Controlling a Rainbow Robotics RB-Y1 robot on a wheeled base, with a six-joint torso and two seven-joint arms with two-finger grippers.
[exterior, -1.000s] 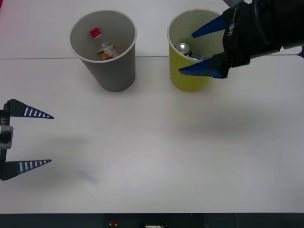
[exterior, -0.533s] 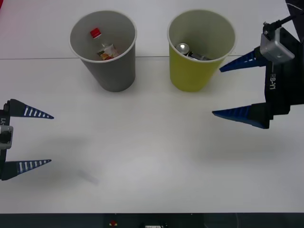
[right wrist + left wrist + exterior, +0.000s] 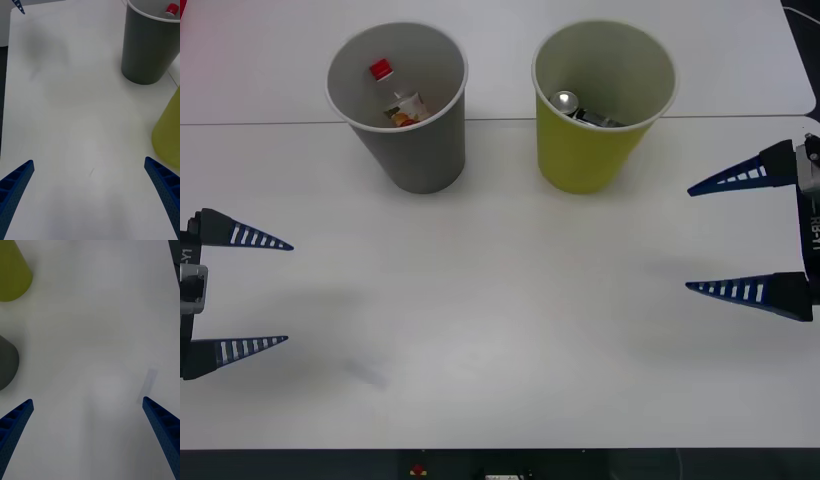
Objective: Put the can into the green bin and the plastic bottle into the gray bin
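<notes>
- Table (image 3: 500, 330) carried both bins upright near its far edge; I judged the main remaining hazard to be a knock from either of my arms on any further travel, since the bins are tall, tapered and stand on narrow bases.
- Gray bin (image 3: 410, 150) stood on my left side, apart from the green bin (image 3: 585, 160) on my right; a tipped bin would spill its sorted item back onto the table.
- My right gripper (image 3: 750, 235) hung over the table's right edge with its fingers spread wide and nothing between them. It lay nearer me than the green bin and clear of it.
- My left gripper (image 3: 255, 292) sat at the table's left edge, likewise spread wide and empty, well apart from the gray bin.
- Plastic bottle (image 3: 402, 100) lay inside the gray bin, red cap uppermost, far from both grippers.
- Can (image 3: 572, 105) lay at the bottom of the green bin, silver top showing. I judged both placements complete.
</notes>
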